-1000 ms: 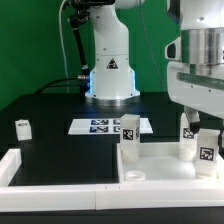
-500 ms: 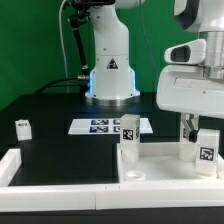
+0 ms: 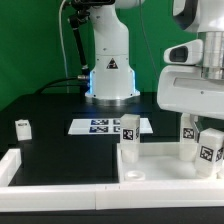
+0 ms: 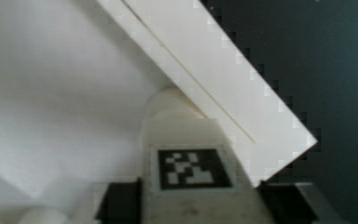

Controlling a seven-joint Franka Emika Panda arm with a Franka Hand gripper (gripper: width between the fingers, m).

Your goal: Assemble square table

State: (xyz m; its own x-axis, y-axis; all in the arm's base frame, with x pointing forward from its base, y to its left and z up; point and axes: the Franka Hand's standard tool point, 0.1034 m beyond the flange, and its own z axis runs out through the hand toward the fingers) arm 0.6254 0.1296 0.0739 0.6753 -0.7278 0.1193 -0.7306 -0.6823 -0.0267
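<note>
The white square table slab (image 3: 160, 162) lies at the exterior view's right, inside the front rail. Two tagged white legs (image 3: 128, 131) (image 3: 188, 133) stand upright on it. My gripper (image 3: 207, 128) hangs over the slab's right side and is closing on a third tagged leg (image 3: 211, 147), which leans slightly at the slab's right corner. In the wrist view this leg (image 4: 190, 150) sits between my two dark fingers (image 4: 126, 204), with the slab's white surface (image 4: 51, 110) below it. A fourth leg (image 3: 22, 127) lies loose on its side on the black table at the left.
The marker board (image 3: 100, 126) lies flat in front of the robot base (image 3: 110, 70). Long white L-shaped rails (image 3: 60, 188) border the front and left of the work area. A raised white edge (image 4: 220, 75) runs diagonally in the wrist view.
My wrist has sunk slightly and turned over the slab's right side. The leg between my fingers has shifted slightly right and now leans a little.
</note>
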